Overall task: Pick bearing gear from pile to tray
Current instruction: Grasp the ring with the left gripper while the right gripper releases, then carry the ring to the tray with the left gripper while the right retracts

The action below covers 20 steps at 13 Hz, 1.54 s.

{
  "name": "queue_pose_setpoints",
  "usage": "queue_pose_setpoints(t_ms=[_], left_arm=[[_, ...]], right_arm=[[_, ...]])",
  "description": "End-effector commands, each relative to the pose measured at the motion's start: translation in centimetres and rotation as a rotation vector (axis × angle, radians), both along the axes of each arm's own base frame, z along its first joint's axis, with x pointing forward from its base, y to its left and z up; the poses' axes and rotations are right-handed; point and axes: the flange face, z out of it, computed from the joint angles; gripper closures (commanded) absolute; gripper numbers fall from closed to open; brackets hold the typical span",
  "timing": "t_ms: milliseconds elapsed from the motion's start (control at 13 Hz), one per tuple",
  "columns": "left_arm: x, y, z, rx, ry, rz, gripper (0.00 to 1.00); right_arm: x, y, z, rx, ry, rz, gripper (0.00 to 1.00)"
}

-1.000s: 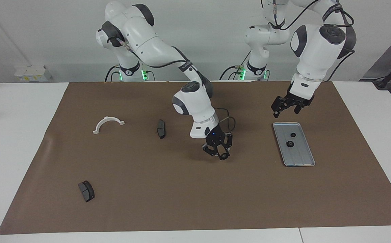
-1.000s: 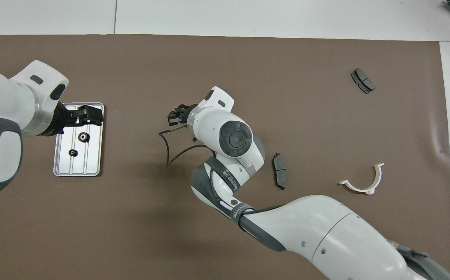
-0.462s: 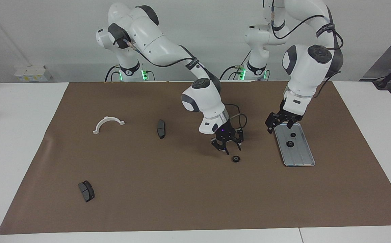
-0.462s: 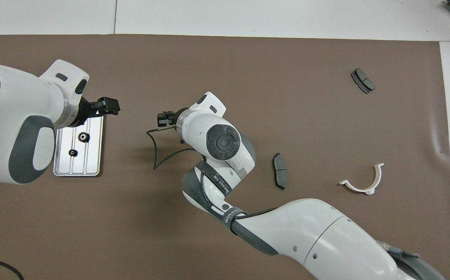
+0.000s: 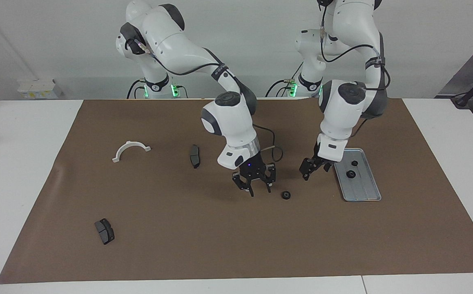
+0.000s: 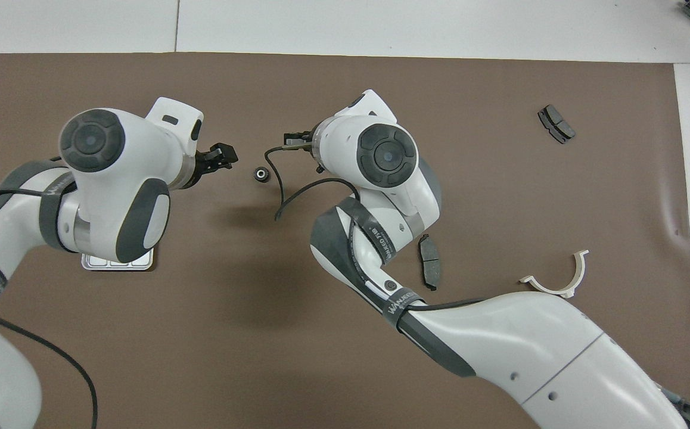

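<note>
A small black bearing gear (image 5: pixel 286 195) (image 6: pixel 260 174) lies alone on the brown mat, apart from both grippers. My right gripper (image 5: pixel 258 189) hovers well above the mat beside the gear, toward the right arm's end, open and holding nothing. My left gripper (image 5: pixel 306 175) (image 6: pixel 224 156) hangs well above the mat between the gear and the tray, open and holding nothing. The silver tray (image 5: pixel 365 190) holds two black gears (image 5: pixel 349 174). In the overhead view the left arm covers most of the tray (image 6: pixel 115 263).
The pile's other parts are scattered toward the right arm's end: a dark brake pad (image 5: pixel 195 155), a second pad (image 5: pixel 104 231) near the mat's edge farthest from the robots, and a white half-ring bracket (image 5: pixel 131 150). A cable (image 6: pixel 279 190) loops off the right wrist.
The right gripper opened and let the gear drop onto the mat, then drew back toward its own end. The left arm swung from over the tray down toward the gear.
</note>
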Motion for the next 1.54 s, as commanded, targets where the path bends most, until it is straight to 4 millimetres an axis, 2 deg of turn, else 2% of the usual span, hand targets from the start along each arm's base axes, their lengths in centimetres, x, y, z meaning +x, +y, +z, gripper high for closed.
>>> queue_pose_setpoints(t_ms=[0, 231, 308, 385, 462, 692, 923, 1000, 1154, 1308, 1385, 1462], left_arm=[[1.7, -5.6, -4.3, 0.044, -0.004, 0.069, 0.00], [2.2, -6.3, -6.1, 0.025, -0.038, 0.077, 0.00], [2.3, -6.3, -6.2, 0.014, -0.048, 0.086, 0.00], [2.4, -6.4, -6.3, -0.001, -0.065, 0.094, 0.07], [2.4, -6.4, -6.7, -0.006, -0.070, 0.097, 0.22], [2.0, -6.6, -7.4, -0.018, -0.072, 0.132, 0.35], [1.7, -6.5, -8.1, -0.016, -0.071, 0.127, 0.39], [1.6, -7.3, -9.3, -0.010, -0.057, 0.118, 0.39], [2.5, -7.2, -8.3, 0.005, -0.049, 0.119, 0.39], [2.5, -7.2, -8.2, 0.009, -0.045, 0.119, 0.39], [2.3, -7.2, -8.3, 0.014, -0.037, 0.118, 0.51], [2.3, -7.2, -8.4, 0.017, -0.033, 0.118, 0.75]], right_arm=[[-1.0, -3.1, 5.5, -0.035, 0.063, 0.026, 0.41], [-2.0, -8.6, 10.8, -0.116, 0.148, 0.064, 0.43], [-2.4, -10.3, 12.3, -0.136, 0.165, 0.061, 0.43], [-2.7, -12.5, 14.0, -0.153, 0.173, 0.047, 0.43], [-3.3, -14.8, 16.0, -0.174, 0.177, 0.052, 0.43], [-5.0, -21.2, 19.8, -0.229, 0.217, 0.035, 0.43], [-5.6, -25.0, 20.7, -0.244, 0.253, -0.011, 0.43], [-5.6, -26.3, 20.9, -0.246, 0.262, -0.029, 0.43], [-5.6, -27.8, 20.8, -0.258, 0.275, -0.006, 0.43], [-5.5, -28.8, 20.7, -0.251, 0.290, 0.005, 0.43], [-5.7, -28.9, 20.6, -0.250, 0.303, 0.005, 0.43], [-5.7, -29.0, 20.6, -0.250, 0.309, 0.004, 0.43]])
